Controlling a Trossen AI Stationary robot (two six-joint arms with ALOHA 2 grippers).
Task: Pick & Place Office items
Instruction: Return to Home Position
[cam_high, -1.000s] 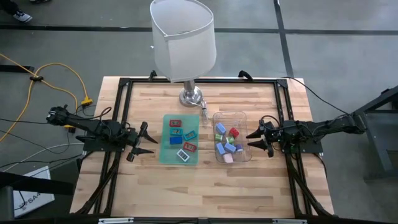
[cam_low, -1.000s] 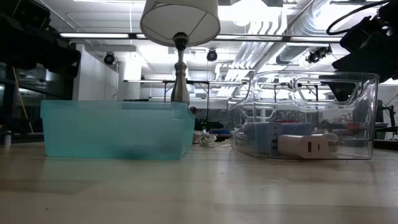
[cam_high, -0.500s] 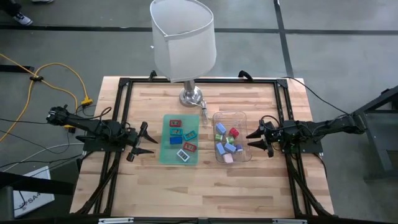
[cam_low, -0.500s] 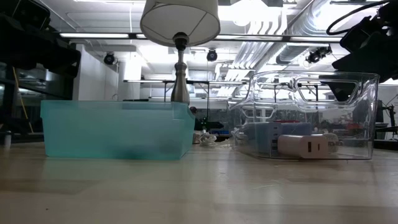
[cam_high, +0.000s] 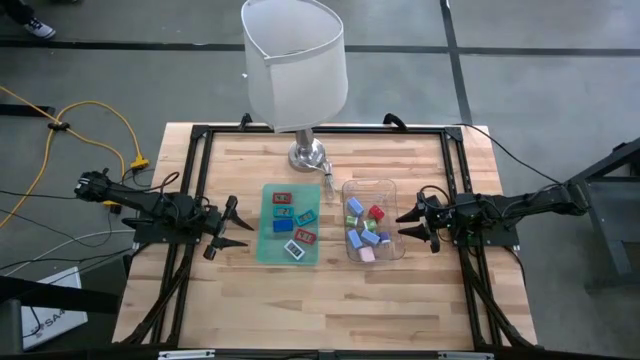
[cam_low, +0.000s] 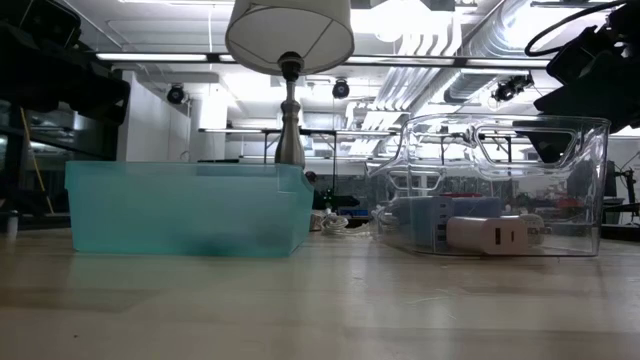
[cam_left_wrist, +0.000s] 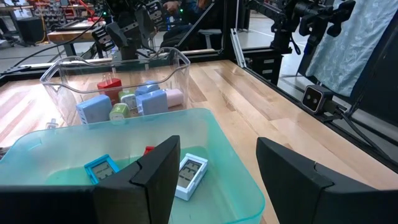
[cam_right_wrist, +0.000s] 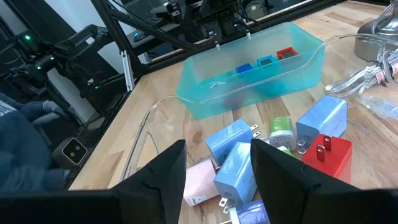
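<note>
The office items lie in two bins at the table's middle. A teal bin (cam_high: 290, 224) holds several flat pieces in red, blue and teal, among them a white-faced one (cam_left_wrist: 190, 172). A clear bin (cam_high: 374, 233) holds chunky plug-like pieces: blue (cam_right_wrist: 229, 140), red (cam_right_wrist: 326, 155), green (cam_right_wrist: 281, 130) and pink (cam_right_wrist: 198, 186). My left gripper (cam_high: 237, 224) stands open just left of the teal bin, pointing at it. My right gripper (cam_high: 401, 225) stands open at the clear bin's right wall, pointing at it. Neither holds anything.
A table lamp with a white shade (cam_high: 296, 70) stands on its metal base (cam_high: 307, 156) behind the bins, its cord lying near the clear bin's far side. A black frame (cam_high: 200, 160) runs along the table's left, right and far edges. Bare wood (cam_high: 320, 300) lies in front of the bins.
</note>
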